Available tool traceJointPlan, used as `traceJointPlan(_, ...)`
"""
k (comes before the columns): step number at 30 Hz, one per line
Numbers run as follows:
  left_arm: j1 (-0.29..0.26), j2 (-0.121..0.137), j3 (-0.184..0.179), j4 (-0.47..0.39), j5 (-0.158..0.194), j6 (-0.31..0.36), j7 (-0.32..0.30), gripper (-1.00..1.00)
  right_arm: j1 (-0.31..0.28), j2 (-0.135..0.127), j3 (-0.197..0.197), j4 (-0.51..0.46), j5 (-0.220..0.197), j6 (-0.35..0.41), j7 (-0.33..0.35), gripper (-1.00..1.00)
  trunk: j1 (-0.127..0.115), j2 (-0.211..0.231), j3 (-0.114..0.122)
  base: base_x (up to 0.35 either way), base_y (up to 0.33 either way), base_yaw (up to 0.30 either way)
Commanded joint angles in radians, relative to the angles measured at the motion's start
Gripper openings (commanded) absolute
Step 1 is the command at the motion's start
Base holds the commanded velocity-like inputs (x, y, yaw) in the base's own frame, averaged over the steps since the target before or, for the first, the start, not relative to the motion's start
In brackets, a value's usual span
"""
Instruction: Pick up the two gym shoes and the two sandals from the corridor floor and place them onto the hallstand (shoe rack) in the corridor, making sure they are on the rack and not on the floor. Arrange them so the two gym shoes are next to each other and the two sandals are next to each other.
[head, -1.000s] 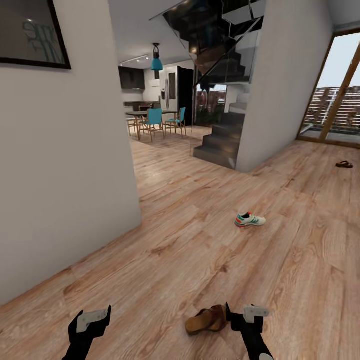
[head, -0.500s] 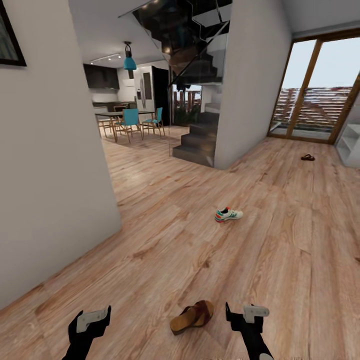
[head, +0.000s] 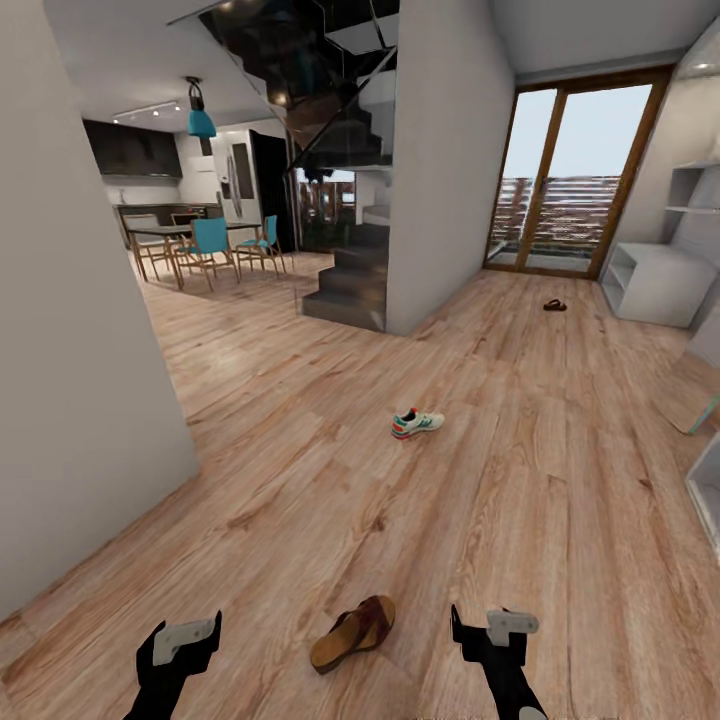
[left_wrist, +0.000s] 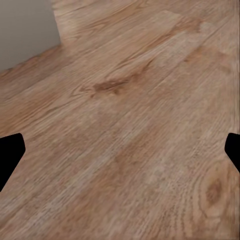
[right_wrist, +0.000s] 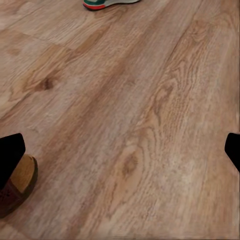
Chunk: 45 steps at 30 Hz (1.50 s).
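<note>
One dark brown sandal (head: 352, 633) lies on the corridor floor (head: 520, 500) between my two grippers; its tan toe end shows in the right wrist view. A white gym shoe (head: 417, 423) with green stripes rests further ahead, mid-floor, and its sole (right_wrist: 107, 3) shows in the right wrist view. The second sandal (head: 554, 305) lies far off near the glass door. The white-grey hallstand (head: 655, 283) stands at the far right wall. My left gripper (head: 187, 632) (left_wrist: 120, 155) and right gripper (head: 487, 625) (right_wrist: 120, 150) hang low, both open and empty. The other gym shoe is out of view.
A white wall corner (head: 90, 400) juts in at the left. A pillar and dark staircase (head: 350, 270) stand ahead, with a dining table and teal chairs (head: 205, 245) beyond. A leaning board with a teal edge (head: 698, 412) and a pale unit (head: 705, 490) sit at the right edge.
The camera has swung to the right, so everything slid left in the picture; more of the glass door and the hallstand came into view. Both grippers kept their pose, open.
</note>
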Motion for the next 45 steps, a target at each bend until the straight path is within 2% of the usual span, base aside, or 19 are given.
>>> traceJointPlan(1,0.000,0.000,0.000,0.000,0.000,0.000,0.000,1.00,0.000,0.000,0.000,0.000,0.000,0.000,0.000,1.00,0.000,0.000,0.000,0.000,0.000,-0.288)
traceJointPlan(45,0.000,0.000,0.000,0.000,0.001,0.000,0.000,1.00,0.000,0.000,-0.001,0.004,-0.001,0.000,0.000,1.00,0.000,0.000,0.000,0.000,0.000,-0.288)
